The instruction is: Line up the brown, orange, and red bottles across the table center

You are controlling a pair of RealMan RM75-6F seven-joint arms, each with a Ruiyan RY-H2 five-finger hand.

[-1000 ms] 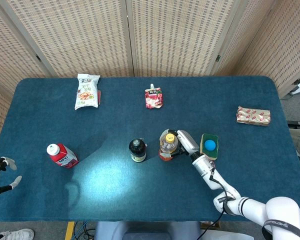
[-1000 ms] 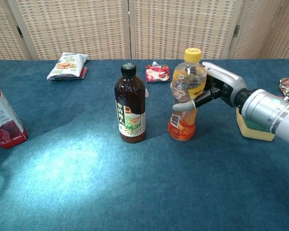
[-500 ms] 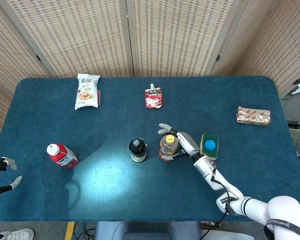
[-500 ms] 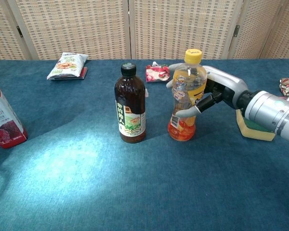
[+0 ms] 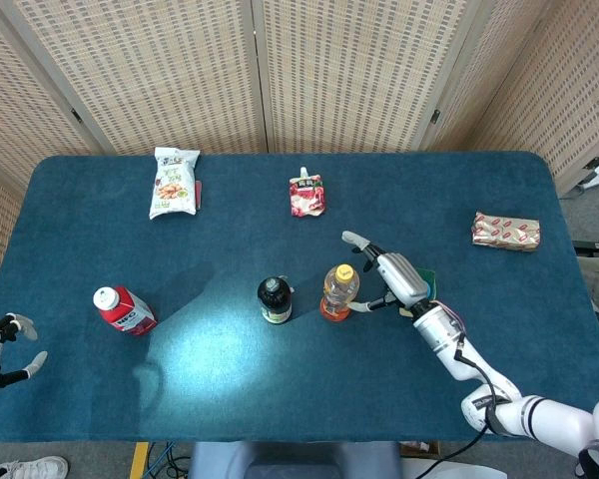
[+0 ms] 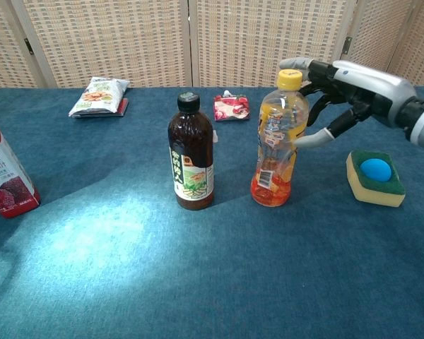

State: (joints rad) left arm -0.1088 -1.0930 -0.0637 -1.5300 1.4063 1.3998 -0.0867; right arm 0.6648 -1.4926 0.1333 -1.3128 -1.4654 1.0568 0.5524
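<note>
Green sponge [image 6: 375, 178] right of orange bottle [image 6: 276, 140], right hand [image 6: 346, 85] above

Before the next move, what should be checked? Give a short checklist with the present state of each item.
1. Right hand free of the orange bottle: ok, fingers spread beside it.
2. Orange bottle upright: ok.
3. Brown bottle upright beside it, with a gap: ok.
4. Red bottle in the row: not ok, it stands far to the left.
5. Left hand holding nothing: ok.
6. Sponge apart from the bottles: ok.

Three bottles [image 6: 191, 152], two snack packs [image 5: 175, 182], one pouch [image 5: 305, 194], one sponge [image 6: 375, 177].
</note>
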